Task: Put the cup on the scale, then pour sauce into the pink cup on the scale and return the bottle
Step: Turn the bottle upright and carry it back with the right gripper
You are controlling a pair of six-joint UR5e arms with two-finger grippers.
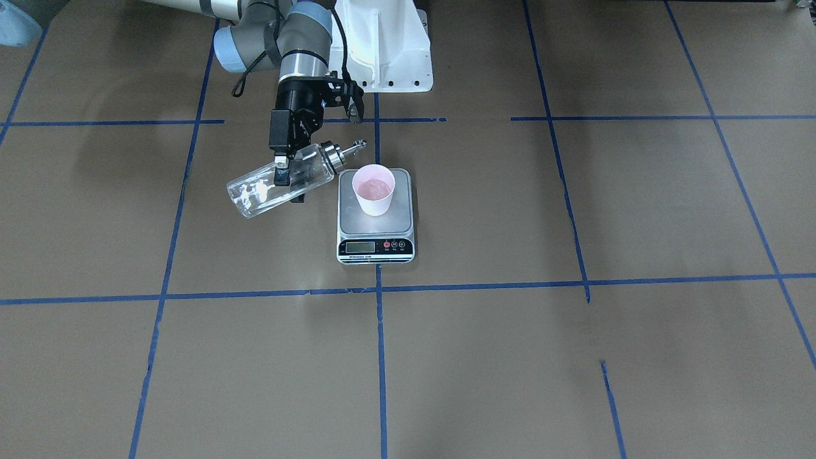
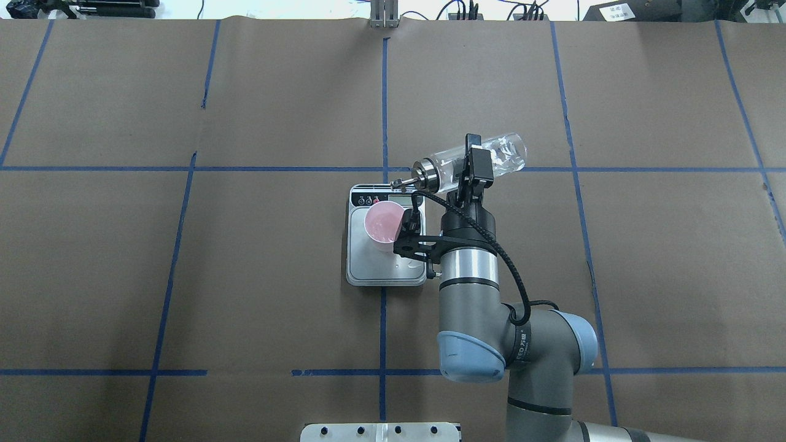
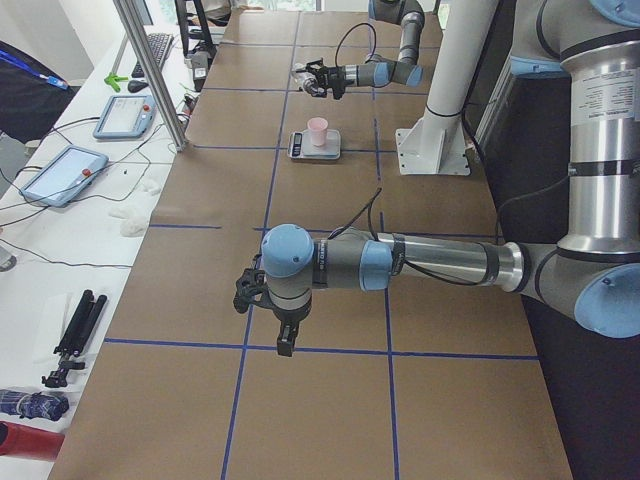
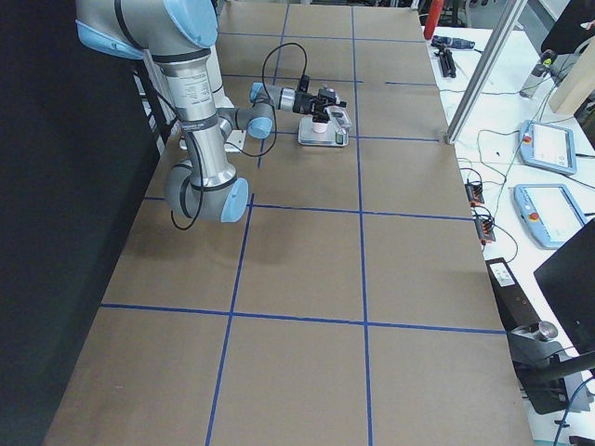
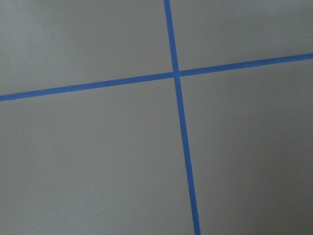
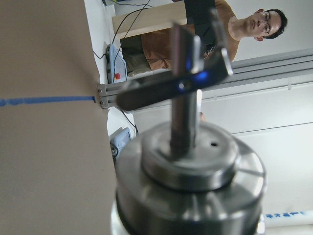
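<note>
The brown paper-covered desk (image 1: 574,357) filled the front view, ruled into large squares by blue tape lines (image 1: 380,357). The right arm (image 1: 299,44) came in from the top of that frame, left of centre. The left arm (image 3: 420,262) lay across the middle of the left side view, and its gripper (image 3: 285,340) hung over bare paper. That view was too coarse to tell whether it was open or closed.

The scale (image 1: 357,220) sat flat on the desk just above the frame's centre, its black display strip toward the bottom edge. Left of it, the right gripper (image 1: 287,172) was clamped around the middle of the bottle (image 1: 255,191) and held it off the desk. The bottle was tipped almost level, with its base toward the lower left and its neck toward the upper right.

The cup (image 1: 374,189) stood upright on the steel platform, pink inside and narrower than the plate around it. The spout (image 1: 354,148) pointed past the cup's rim and was not touching it.
</note>
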